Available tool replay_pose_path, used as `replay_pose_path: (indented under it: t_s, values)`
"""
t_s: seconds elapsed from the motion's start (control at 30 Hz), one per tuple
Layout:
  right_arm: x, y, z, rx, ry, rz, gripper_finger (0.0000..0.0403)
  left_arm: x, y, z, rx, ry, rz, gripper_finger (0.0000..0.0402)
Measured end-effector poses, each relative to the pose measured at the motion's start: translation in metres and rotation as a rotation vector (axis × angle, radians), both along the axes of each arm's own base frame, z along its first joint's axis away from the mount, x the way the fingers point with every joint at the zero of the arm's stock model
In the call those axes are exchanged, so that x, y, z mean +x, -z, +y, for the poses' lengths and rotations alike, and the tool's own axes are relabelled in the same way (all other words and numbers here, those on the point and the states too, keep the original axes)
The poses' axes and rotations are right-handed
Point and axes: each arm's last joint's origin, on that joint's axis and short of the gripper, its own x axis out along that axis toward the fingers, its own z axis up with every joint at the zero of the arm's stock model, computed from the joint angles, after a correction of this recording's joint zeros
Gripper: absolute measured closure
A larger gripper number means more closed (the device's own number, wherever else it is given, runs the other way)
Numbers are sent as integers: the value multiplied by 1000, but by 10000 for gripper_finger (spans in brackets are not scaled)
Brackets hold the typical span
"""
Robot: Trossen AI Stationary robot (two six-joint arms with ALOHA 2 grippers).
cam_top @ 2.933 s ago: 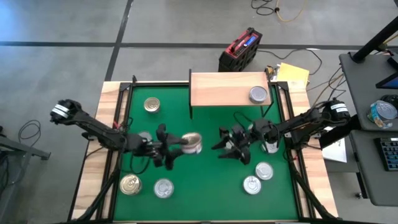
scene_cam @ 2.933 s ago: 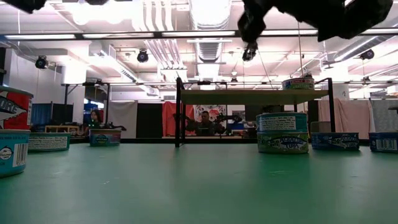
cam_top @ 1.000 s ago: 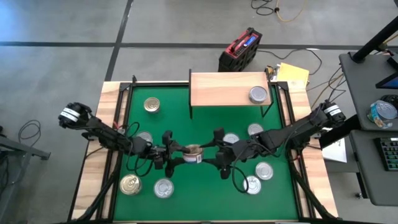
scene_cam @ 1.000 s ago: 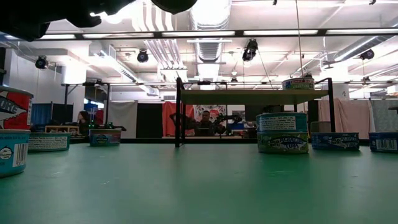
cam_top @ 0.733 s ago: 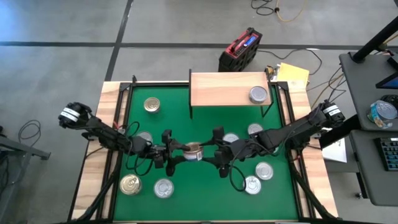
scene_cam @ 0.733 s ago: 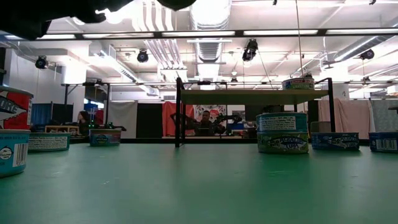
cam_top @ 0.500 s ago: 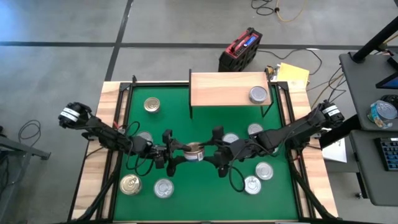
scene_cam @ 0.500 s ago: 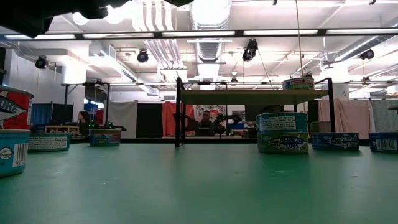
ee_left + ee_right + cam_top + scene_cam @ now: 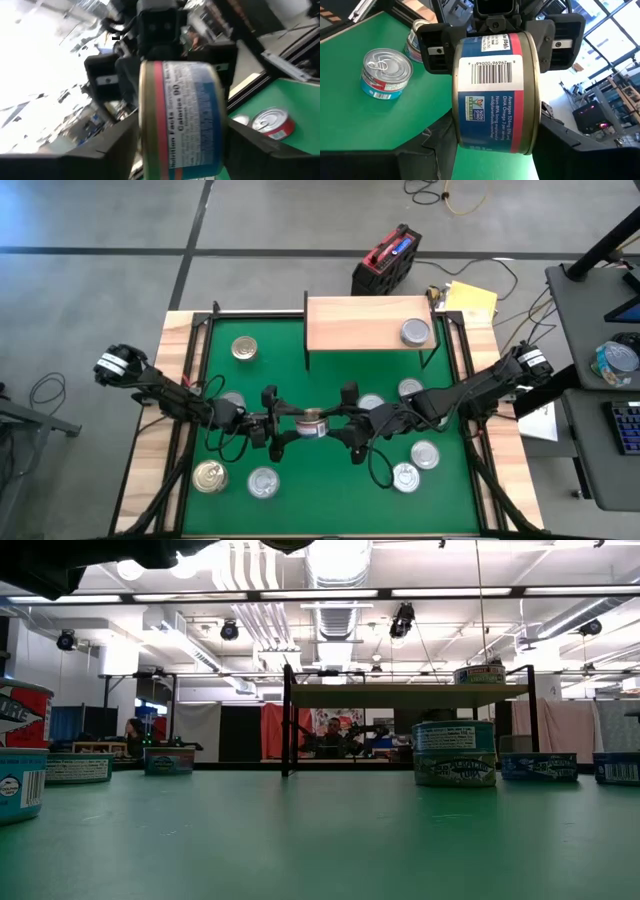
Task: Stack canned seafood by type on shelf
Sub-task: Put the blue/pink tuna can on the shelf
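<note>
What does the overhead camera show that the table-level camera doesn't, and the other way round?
Only the high view shows the left gripper and the right gripper meeting over the green mat, with a can between them, plus the tins' pull-tab lids.

Only the low view shows the tins' side labels and the room behind, with a person far off.

Both show the shelf with one tin on it.

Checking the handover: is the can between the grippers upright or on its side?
On its side: the can shows its label wall, rims vertical, between both grippers.
</note>
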Motion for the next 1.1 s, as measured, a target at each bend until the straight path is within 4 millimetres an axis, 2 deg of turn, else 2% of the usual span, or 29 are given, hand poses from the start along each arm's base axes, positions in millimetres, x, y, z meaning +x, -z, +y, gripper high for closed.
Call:
replay_pose_path:
  t_s: [0.13,0.43,0.6,0.73,0.9,1.1]
  values:
    - [0,-1,-2,-24,53,9,210,0,1,4,-38,-124,13,140]
    - [-3,-13,-11,-38,171,120,210,0,6,8,-69,-277,62,135]
    - [-6,-23,-23,-103,288,181,210,-2,8,13,-148,-452,73,135]
    - [-5,-26,-46,-168,415,224,210,-5,9,16,-209,-621,69,134]
    - [-1,-24,-86,-212,515,271,208,-9,10,20,-236,-790,66,134]
    - [-1,-19,-136,-158,578,316,208,-12,11,22,-225,-933,80,134]
